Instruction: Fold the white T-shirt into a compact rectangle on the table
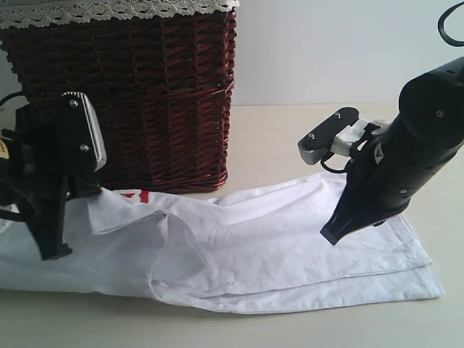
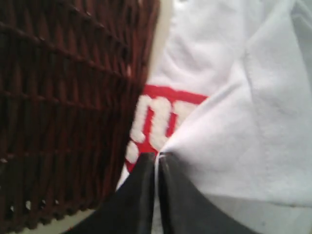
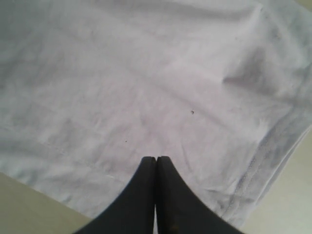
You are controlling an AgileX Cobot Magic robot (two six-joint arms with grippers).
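White cotton first: the white T-shirt lies flat along the near half of the desk. It's stretched side to side, with two stacked hem layers at its right end and loose folds bunched mid-left.

Right claw: shut tight with nothing between the tips, poised over plain cloth near the shirt's right end. It doesn't touch.
Left claw: closed almost fully on a thin raised fold of the shirt, just beside the red band.

Risks, my read:
- Left pinch holds only a sliver of fabric. Pull fast and it slips out, and the fold drops crooked.
- Wicker basket stands just behind the shirt's left end. Swing your left arm back and you hit the weave or drag cloth along it. Rough wicker could snag cotton.
- Right claw grips nothing, so that end isn't anchored. Lift on the left and the whole shirt may slide instead of folding.
- Bunched middle will crease the rectangle unless you flatten it.

Materials:
- Shirt: limp matte cotton with stitched hems, and fuzzy white letters on the band.
- Desk: smooth, pale, likely slippery.
- Basket: stiff and boxy, dark red-brown ribbed weave, lace trim along the rim.
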